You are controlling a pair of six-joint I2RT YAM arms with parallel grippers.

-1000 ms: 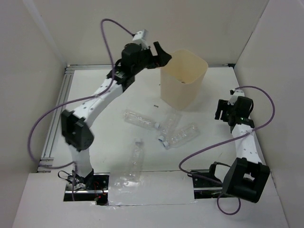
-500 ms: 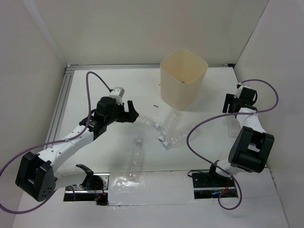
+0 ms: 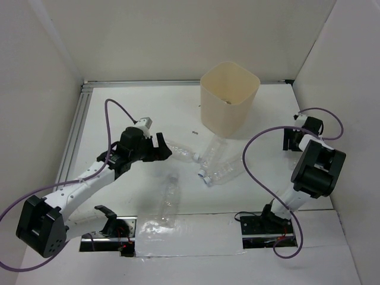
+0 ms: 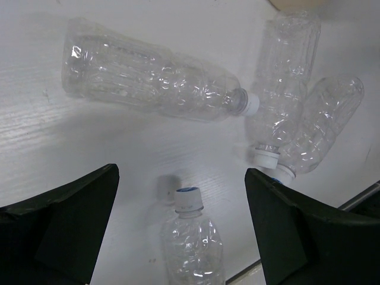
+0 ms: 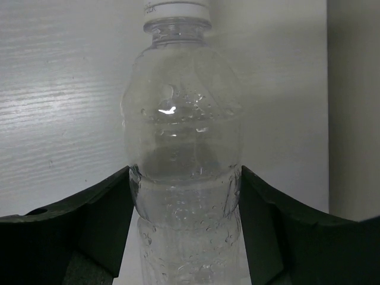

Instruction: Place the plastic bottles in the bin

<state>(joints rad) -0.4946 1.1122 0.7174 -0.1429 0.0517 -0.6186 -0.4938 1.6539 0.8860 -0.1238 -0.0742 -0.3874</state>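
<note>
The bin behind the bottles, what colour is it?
The bin is plain cream-beige; the top external view shows it best.

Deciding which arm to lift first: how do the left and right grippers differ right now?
The left gripper is open wide and holds nothing; the right gripper is closed on both sides of a white-capped bottle. The left gripper hangs above a blue-capped bottle lying beside other bottles; the right gripper's camera shows only its one bottle. Both face the white table.
</note>
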